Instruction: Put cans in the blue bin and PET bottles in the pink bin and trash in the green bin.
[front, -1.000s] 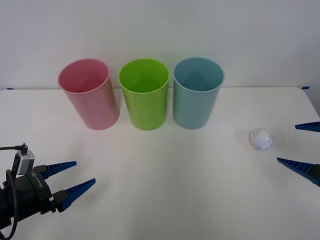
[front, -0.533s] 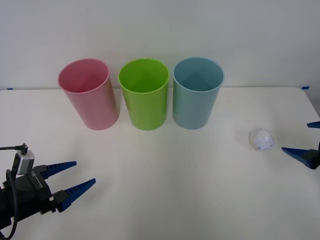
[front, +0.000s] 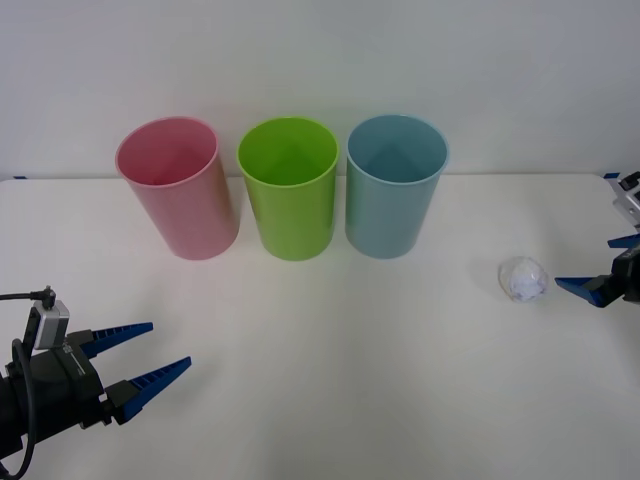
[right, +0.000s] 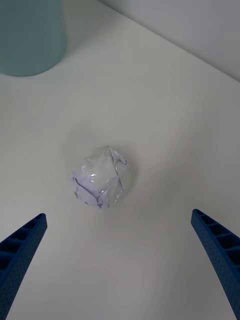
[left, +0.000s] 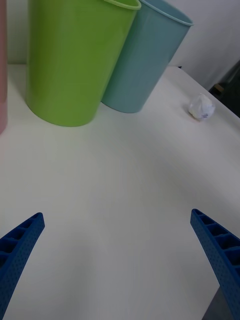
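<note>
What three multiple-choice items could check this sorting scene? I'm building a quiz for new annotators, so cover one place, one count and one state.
1. Where does the trash lie?
A. Inside the green bin
B. On the table, between the blue bin and the right gripper
C. Beside the left gripper

2. How many bins stand on the table?
A. Two
B. Three
C. Four

3. What is the state of the right gripper?
A. Open, holding nothing
B. Shut on the trash
C. Shut on a bin

Answers:
1 B: the front view shows the crumpled ball on the table, right of the blue bin and just ahead of the right gripper.
2 B: the pink bin, green bin and blue bin stand in a row.
3 A: its fingers are spread wide, with the trash lying free ahead of them.

The left gripper waits open at the near left.
</note>
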